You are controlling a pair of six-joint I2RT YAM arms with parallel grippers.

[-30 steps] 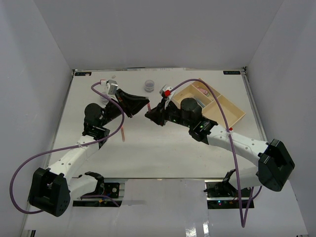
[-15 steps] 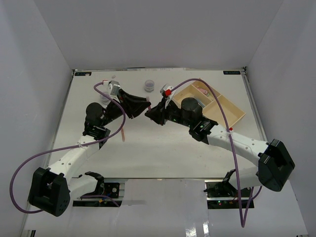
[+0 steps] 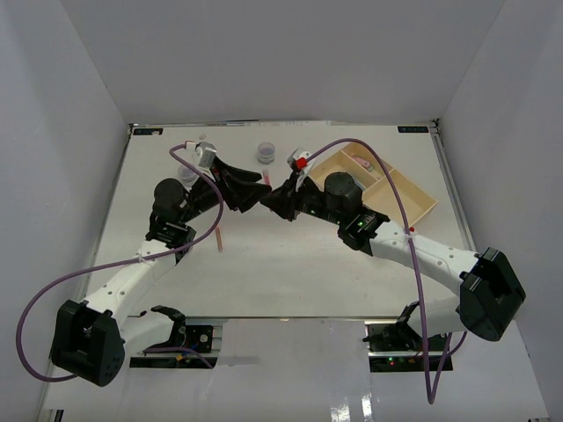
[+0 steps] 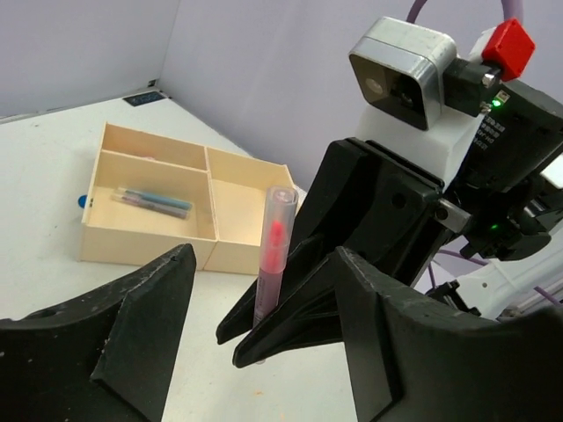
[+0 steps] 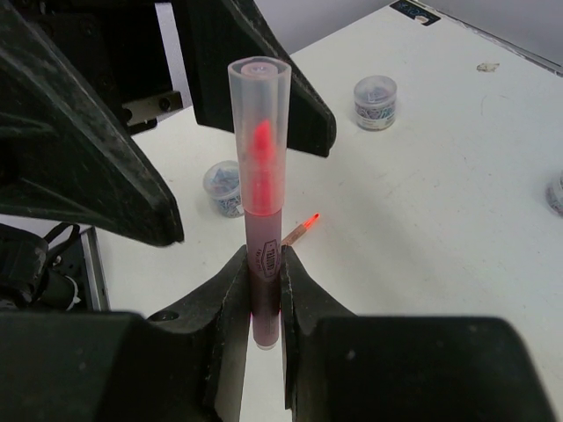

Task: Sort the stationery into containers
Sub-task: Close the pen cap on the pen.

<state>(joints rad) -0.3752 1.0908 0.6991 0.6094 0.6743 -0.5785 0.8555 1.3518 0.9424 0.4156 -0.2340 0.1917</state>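
Since a second ago the left gripper [image 4: 264, 264] has gone from closed to wide open. Its fingers now flank the pink highlighter [image 5: 261, 176] without touching it. The right gripper [image 5: 264, 264] is clamped narrowly on the lower barrel and holds the highlighter upright, clear cap on top, above the middle of the table [image 3: 290, 264]. The handover looks complete on the giving side.

Sorting is only partly done. The beige tray [image 3: 422, 207] sits at the far right, and the left wrist view shows two pens [image 4: 154, 200] lying side by side in one compartment, while the one beside it looks bare. Still loose on the table are a thin red pencil [image 3: 218, 236] at the near left, a grey tub [image 3: 266, 153] at the far middle, and a second tub [image 5: 226, 187] near the left arm.

For the drop, the right arm probably has to draw back from between the left fingers before swinging right to the tray. Those fingers are the closest obstacle, and the nearby tub and pencil lie clear of that path.
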